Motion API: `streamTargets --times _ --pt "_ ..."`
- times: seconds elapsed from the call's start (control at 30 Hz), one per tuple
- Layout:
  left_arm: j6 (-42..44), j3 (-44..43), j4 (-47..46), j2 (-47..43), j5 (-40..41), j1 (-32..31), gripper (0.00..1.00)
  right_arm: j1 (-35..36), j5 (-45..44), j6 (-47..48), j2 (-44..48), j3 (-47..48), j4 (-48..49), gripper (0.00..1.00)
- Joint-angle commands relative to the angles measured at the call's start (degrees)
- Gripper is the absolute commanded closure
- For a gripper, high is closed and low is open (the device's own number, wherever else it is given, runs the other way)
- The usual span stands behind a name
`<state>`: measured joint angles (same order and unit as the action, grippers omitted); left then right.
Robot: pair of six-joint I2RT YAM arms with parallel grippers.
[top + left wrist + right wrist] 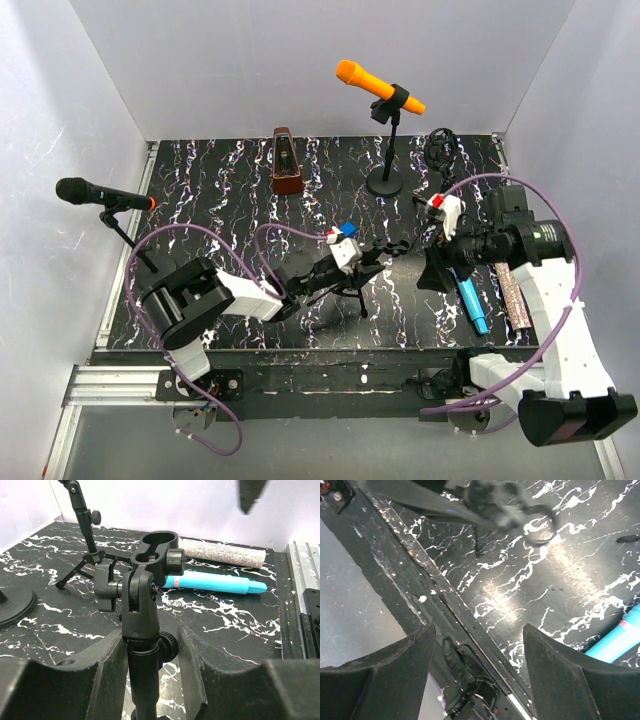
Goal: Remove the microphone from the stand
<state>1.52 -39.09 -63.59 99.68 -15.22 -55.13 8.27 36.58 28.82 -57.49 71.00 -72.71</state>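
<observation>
A black handheld microphone (100,195) sits on a round-based stand at the left edge of the black white-veined table (240,200). Toward the middle of the near edge, the left gripper (150,647) is closed on the shaft of a black tripod microphone stand (142,610), one finger pressed to each side. The stand's round black clip (155,547) at the top holds nothing. By the far edge stand a brown wooden metronome (287,162) and, to its right, an orange microphone (375,85) clipped to a round-based stand (386,182). The right gripper (479,635) hangs over the right part of the table with its fingers spread wide and nothing between them. The slim turquoise-blue microphone (215,583) lies flat on the table toward the near right corner, apart from the held stand. It is a smooth cylinder, tapered at one end, with a pinkish band at the other. Just beside it, parallel and closer to the right edge, lies a silver glitter-covered microphone (222,555).
</observation>
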Motion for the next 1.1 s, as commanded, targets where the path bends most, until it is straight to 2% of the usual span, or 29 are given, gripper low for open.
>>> streamTargets --times 0.0,0.03,0.13,0.17,0.23,0.27,0.33,0.4,0.57,0.63,0.77,0.93,1.0,1.07 --pt "4.6 7.2 -6.4 -6.6 2.7 0.1 1.00 2.4 -3.8 1.7 -2.8 5.4 2.6 0.23" --pt "5.2 9.2 -6.5 -7.7 3.4 0.1 1.00 3.1 -3.9 1.8 -3.4 6.1 2.5 0.23" --pt "7.3 12.7 -4.9 -11.8 5.1 0.1 0.83 5.2 -3.4 1.7 -4.8 6.8 2.8 0.23" --pt "8.1 13.9 -4.4 -13.0 5.3 0.1 0.76 6.0 -3.4 1.8 -5.3 7.0 2.8 0.23" --pt "10.2 15.7 -1.6 -16.7 5.9 0.1 0.53 7.9 -2.8 2.2 -6.4 7.5 2.9 0.23" --pt "11.4 16.3 0.1 -17.8 6.2 0.1 0.47 8.8 -2.3 2.2 -7.0 7.8 2.9 0.24" --pt "13.2 17.0 5.1 -21.6 6.1 0.2 0.39 10.3 -1.3 2.3 -8.1 8.9 2.8 0.23" --pt "14.2 16.9 11.8 -25.8 6.4 0.2 0.27 12.0 -0.6 2.0 -9.0 9.5 3.2 0.23" --pt "16.3 15.4 28.6 -35.1 8.1 0.5 0.16 17.1 1.7 0.9 -12.0 10.1 8.5 0.23" --pt "17.6 14.8 35.3 -39.7 9.2 0.5 0.02 19.9 1.9 -0.5 -13.8 10.2 12.2 0.22" --pt "19.7 10.5 52.5 -49.8 11.5 0.6 0.02 24.4 3.1 -1.9 -17.3 11.0 18.6 0.20" --pt "22.7 2.6 78.5 -59.1 8.5 0.7 0.02 30.1 2.6 -5.5 -22.2 13.5 25.9 0.14" --pt "24.1 -0.6 86.7 -61.1 8.6 0.7 0.02 32.0 -1.6 -11.4 -23.5 14.2 30.4 0.13" --pt "27.2 -3.5 93.8 -62.1 8.5 1.0 0.02 34.3 -10.7 -19.6 -24.2 14.9 33.8 0.12"
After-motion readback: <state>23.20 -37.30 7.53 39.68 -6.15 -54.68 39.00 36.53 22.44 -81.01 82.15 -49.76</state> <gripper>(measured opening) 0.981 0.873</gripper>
